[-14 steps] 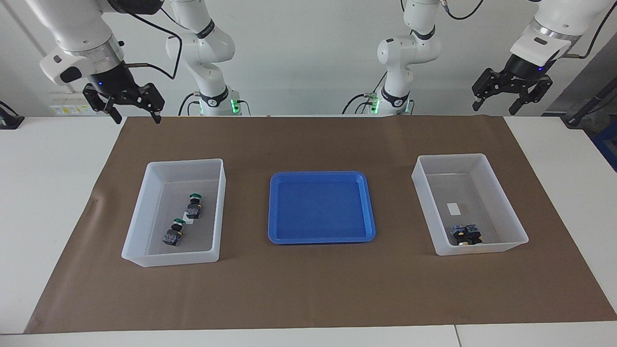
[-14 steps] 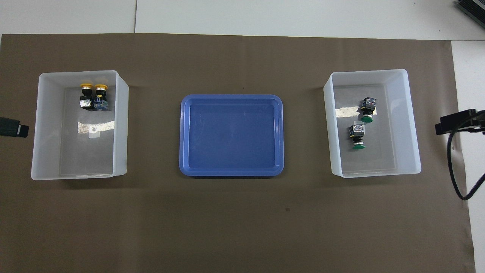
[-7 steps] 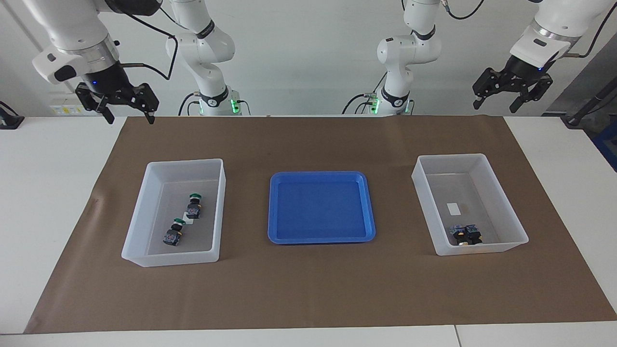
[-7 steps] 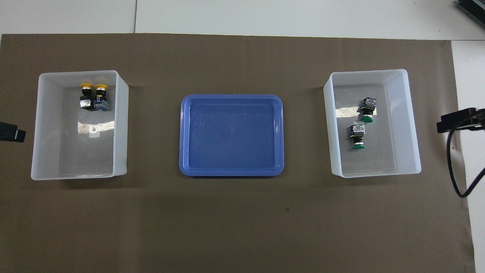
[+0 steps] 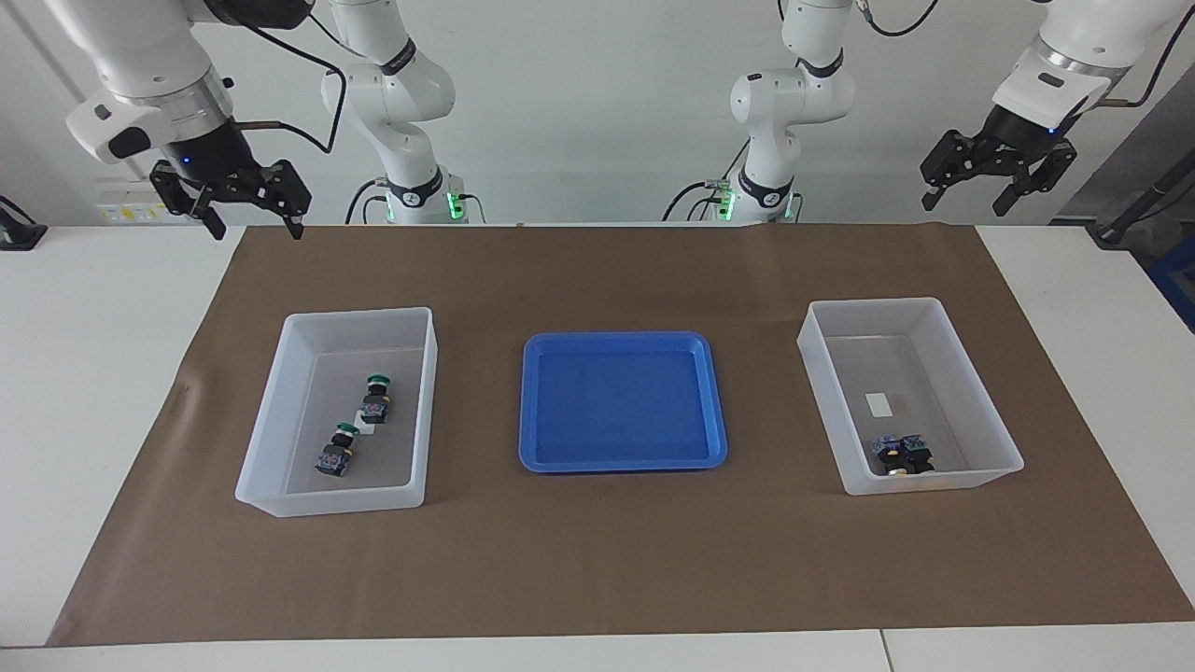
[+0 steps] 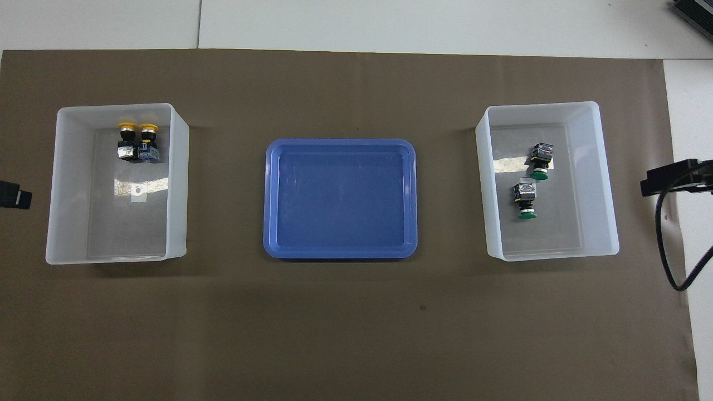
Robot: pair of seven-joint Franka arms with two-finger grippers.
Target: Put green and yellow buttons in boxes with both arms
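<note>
Two green buttons [image 5: 376, 397] [image 5: 338, 450] lie in the box [image 5: 359, 315] toward the right arm's end; from above they show as green buttons [image 6: 541, 161] [image 6: 525, 200] in that box [image 6: 540, 106]. Two yellow buttons [image 5: 901, 455] lie side by side in the other box [image 5: 873, 303], at the wall farthest from the robots; from above the yellow buttons [image 6: 137, 142] sit in their box [image 6: 114, 107]. My right gripper [image 5: 257, 222] hangs open and empty above the paper's side edge, about midway along it. My left gripper [image 5: 971, 198] hangs open and empty over the opposite side edge, about midway along it.
A shallow blue tray [image 5: 621, 401] [image 6: 340, 197] with nothing in it lies between the two boxes. Brown paper [image 5: 597, 560] covers the table's middle, with white tabletop around it.
Both grippers have hardly moved. The buttons, boxes and tray have not moved.
</note>
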